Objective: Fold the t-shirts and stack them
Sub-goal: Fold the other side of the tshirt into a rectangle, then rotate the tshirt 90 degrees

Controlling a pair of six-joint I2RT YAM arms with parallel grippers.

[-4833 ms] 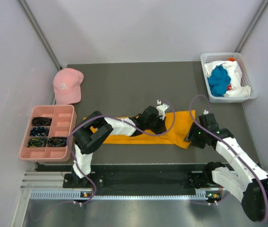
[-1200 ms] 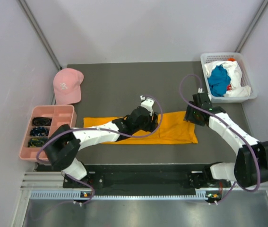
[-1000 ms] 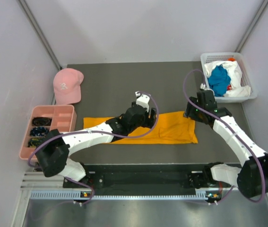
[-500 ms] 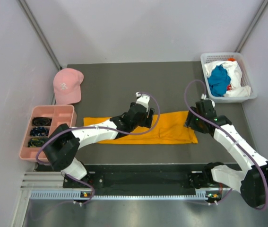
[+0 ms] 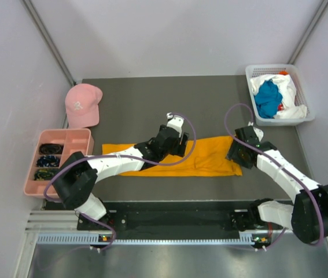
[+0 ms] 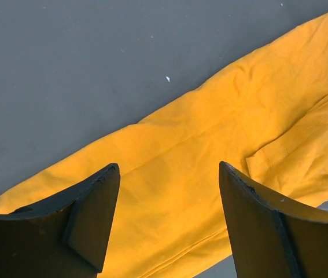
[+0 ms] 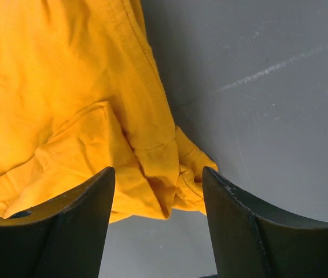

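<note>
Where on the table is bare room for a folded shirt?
The far table, between the pink cap and the basket, is bare. The middle is crowded by the orange t-shirt, left arm and right arm; the pink tray fills the left edge.

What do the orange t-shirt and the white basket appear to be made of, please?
Orange t-shirt: soft matte cloth, probably cotton knit; it creases and shows a stitched hem.
White basket: rigid plastic, judging by its slotted moulded walls; too small to tell its sheen.

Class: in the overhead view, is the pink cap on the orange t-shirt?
No, the pink cap lies well apart from the orange t-shirt, farther back.
</note>
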